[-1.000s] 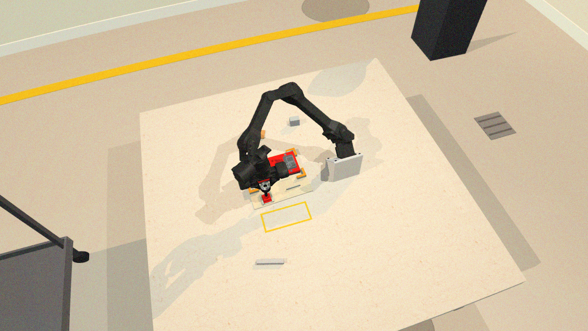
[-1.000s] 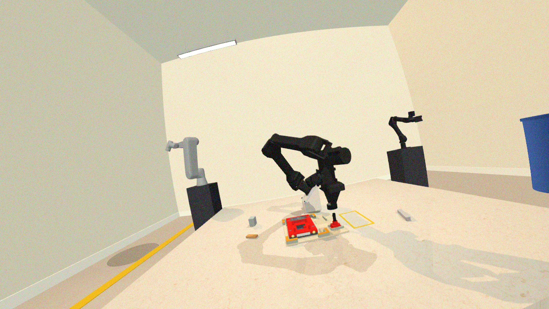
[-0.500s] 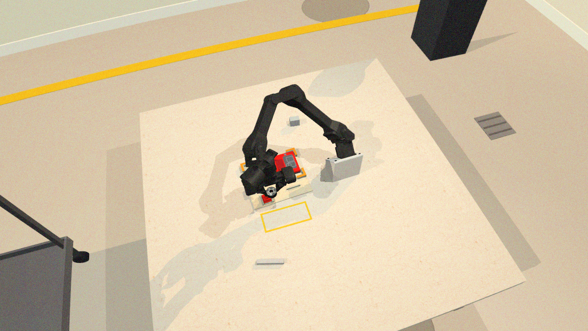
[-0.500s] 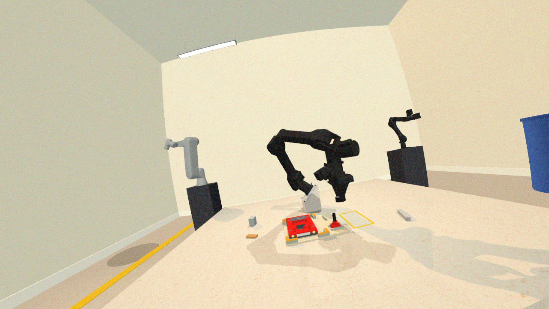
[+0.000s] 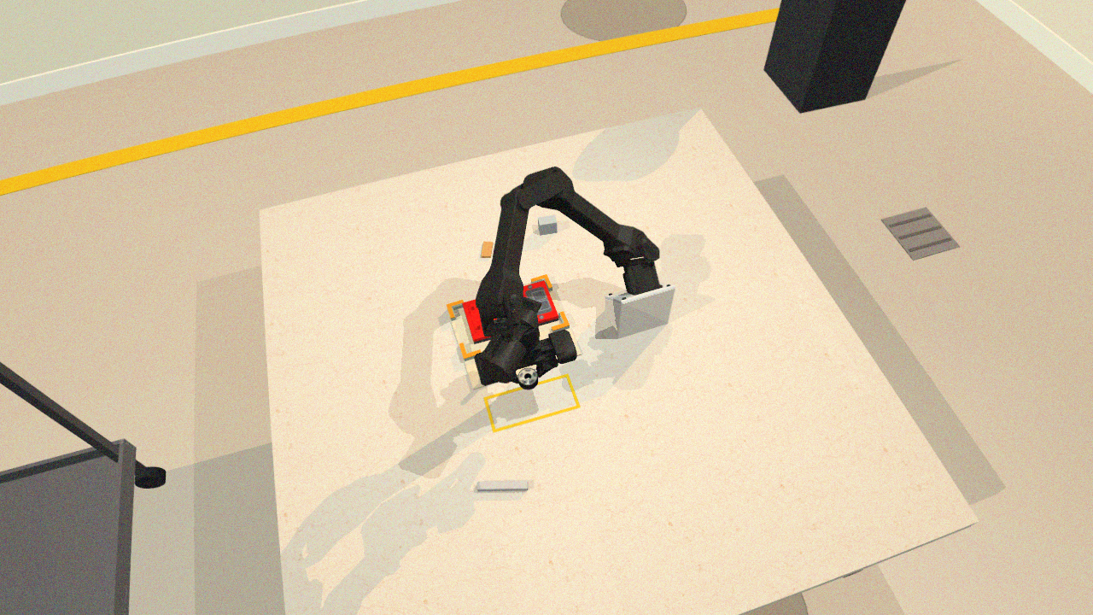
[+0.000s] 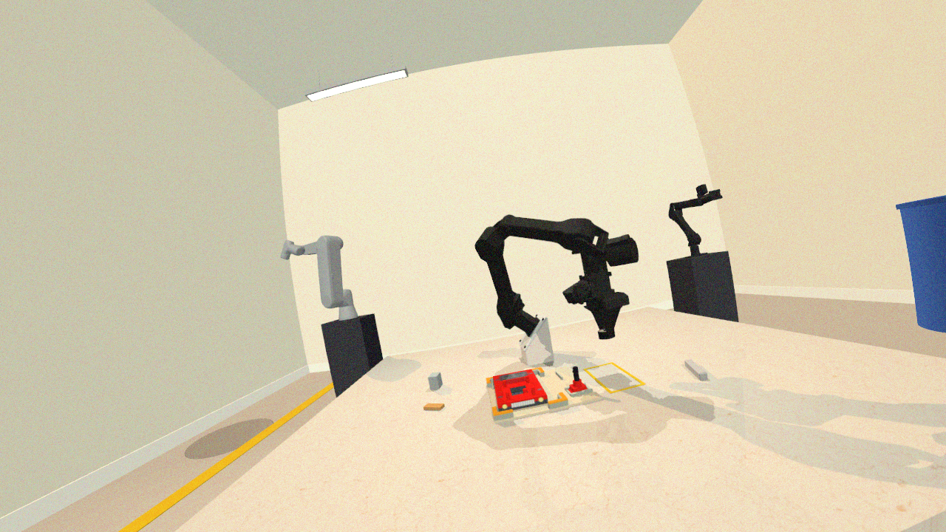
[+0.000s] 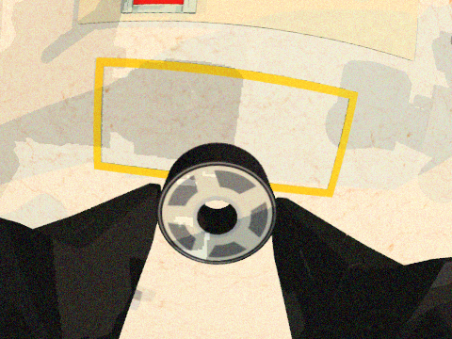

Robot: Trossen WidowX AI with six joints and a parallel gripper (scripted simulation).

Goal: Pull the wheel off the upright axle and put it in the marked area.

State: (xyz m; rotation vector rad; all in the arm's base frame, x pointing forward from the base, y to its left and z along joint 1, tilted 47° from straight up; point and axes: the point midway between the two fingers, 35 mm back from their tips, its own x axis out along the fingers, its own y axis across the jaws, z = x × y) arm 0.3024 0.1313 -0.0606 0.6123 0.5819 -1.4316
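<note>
Now that the wheel point(image 5: 527, 370) point(image 6: 606, 335) point(image 7: 185, 213) is off its axle point(image 6: 575, 374), progress: roughly half done, by my judgement; the pull is finished, while the placing and release remain.
Gripper point(image 5: 528, 376) point(image 6: 606, 331) point(image 7: 217, 202): jaws closed on the wheel, one finger against each side of the tyre, with the hub hole between them.
Wheel position: held in the air, well above the table point(image 5: 764, 382) point(image 6: 463, 476) point(image 7: 226, 292); in the wrist view it overlaps the lower edge of the yellow outline point(image 5: 489, 414) point(image 6: 629, 373) point(image 7: 99, 113). Whether it is squarely over the marked area, I cannot tell.
Axle: standing bare and upright on its red mount point(image 6: 575, 386) point(image 7: 158, 2), just left of the outline in the exterior view.
Red car body point(image 5: 475, 319) point(image 6: 502, 393): left of the axle in the exterior view, apart from the wheel.
Yellow outline: the wheel has not been set down inside it.
Still to do: line the wheel up within the outline, lower it flat, open the jaws and back away until nothing touches.
Main risk: lowering off-centre could leave the tyre across the yellow line.
</note>
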